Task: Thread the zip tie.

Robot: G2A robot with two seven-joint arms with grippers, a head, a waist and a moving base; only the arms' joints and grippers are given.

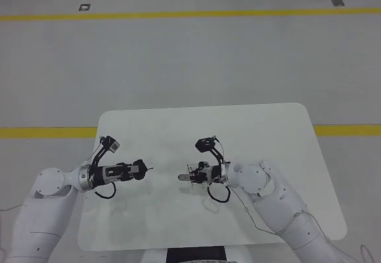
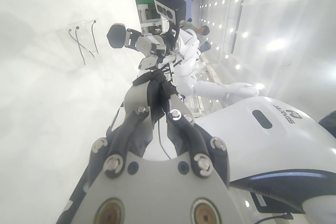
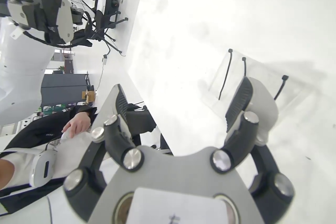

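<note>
Table (image 1: 263,131): white, with rounded corners. Both arms are held over its near half. The grippers are pointed at each other roughly along one line, with a gap left between the tips.

Left gripper (image 2: 156,82): the fingers are pressed together, and the tips are wrapped in black material. A thin black strand, taken as the zip tie (image 2: 159,128), is pinched between them and trails back from the tips toward the wrist. In the top view a short dark point juts from the tips toward the other gripper. The tie's head cannot be made out.

Right gripper (image 3: 181,101): the fingers are spread wide and nothing is held between them. Ribbed black pads (image 3: 242,96) are seen on the inner faces. From the left wrist view it is seen facing the left gripper, held apart from it.

Clear sheet (image 3: 262,68): stood upright on the table, beyond the right gripper's fingers. Three black loose ties (image 3: 225,72) are seen on it, heads toward one edge. In the left wrist view two of them are seen crossed over each other, with the third just beside them. In the right wrist view the tails of two are hidden behind one finger, and the third is seen whole, slightly curved.
</note>
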